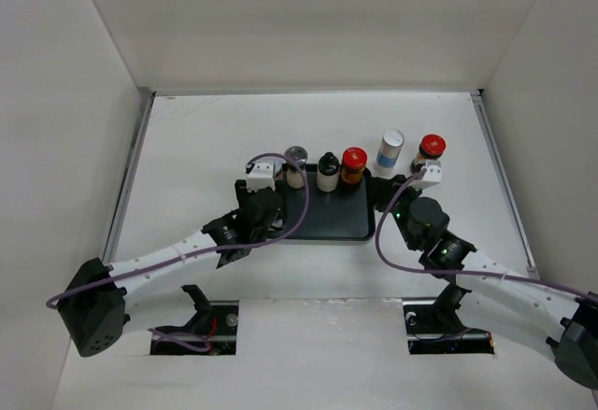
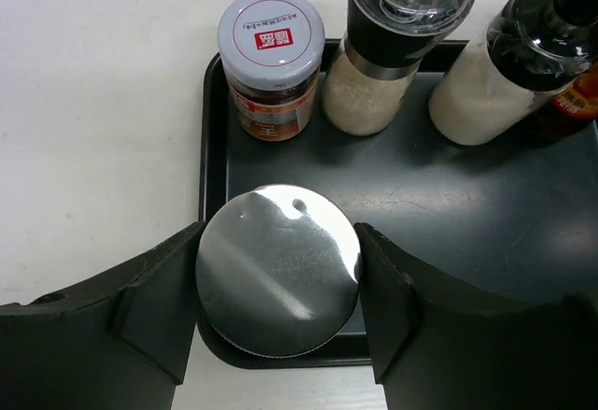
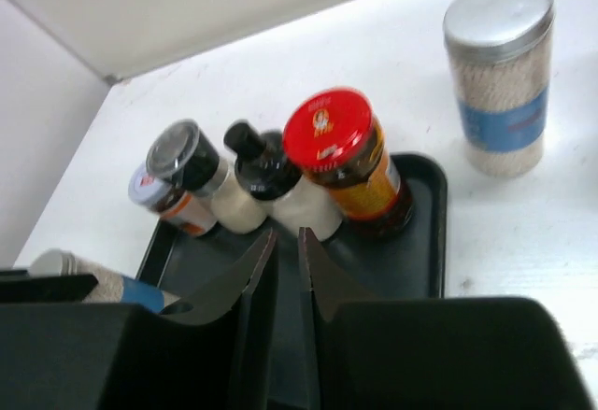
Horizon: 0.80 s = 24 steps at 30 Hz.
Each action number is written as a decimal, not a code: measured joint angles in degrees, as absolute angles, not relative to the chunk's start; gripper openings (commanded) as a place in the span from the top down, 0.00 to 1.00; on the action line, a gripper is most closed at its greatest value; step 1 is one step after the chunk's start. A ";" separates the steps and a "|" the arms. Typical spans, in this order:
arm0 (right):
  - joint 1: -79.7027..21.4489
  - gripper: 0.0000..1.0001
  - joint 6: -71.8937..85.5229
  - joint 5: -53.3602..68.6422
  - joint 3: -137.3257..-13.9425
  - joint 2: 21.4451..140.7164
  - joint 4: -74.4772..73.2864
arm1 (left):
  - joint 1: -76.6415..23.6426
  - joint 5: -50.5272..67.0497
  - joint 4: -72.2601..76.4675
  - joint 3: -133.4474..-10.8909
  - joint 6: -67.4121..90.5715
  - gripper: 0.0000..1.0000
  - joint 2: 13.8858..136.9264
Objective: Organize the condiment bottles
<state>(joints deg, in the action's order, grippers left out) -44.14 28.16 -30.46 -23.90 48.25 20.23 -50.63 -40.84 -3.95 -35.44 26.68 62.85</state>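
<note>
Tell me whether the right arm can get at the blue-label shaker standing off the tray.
Probably yes. The blue-label shaker stands on bare table beside the tray, ahead-right of the right gripper, nothing between them. Its jaws look shut, so they must open first.

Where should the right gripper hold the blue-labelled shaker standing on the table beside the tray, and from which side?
Around its round body at the blue band, below the silver lid. The blue-labelled shaker stands upright and apart from the tray, so the right gripper can probably come level from the near side, one finger on each flank.
</note>
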 measured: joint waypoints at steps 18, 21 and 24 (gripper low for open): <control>-20.95 0.01 20.49 -29.80 -50.26 77.25 10.50 | -50.78 -41.63 5.87 -30.79 23.27 0.00 51.99; -19.38 0.01 20.34 -27.62 -53.41 81.56 9.17 | -49.65 -41.36 9.28 -29.82 22.48 0.00 47.86; -18.81 0.02 20.27 -25.32 -55.40 85.01 8.36 | -47.94 -41.36 13.08 -27.83 22.20 0.00 43.94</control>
<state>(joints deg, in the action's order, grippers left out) -18.81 20.27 -25.32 -55.40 85.01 8.36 -47.94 -41.36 13.08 -27.83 22.20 43.94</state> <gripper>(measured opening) 0.983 0.997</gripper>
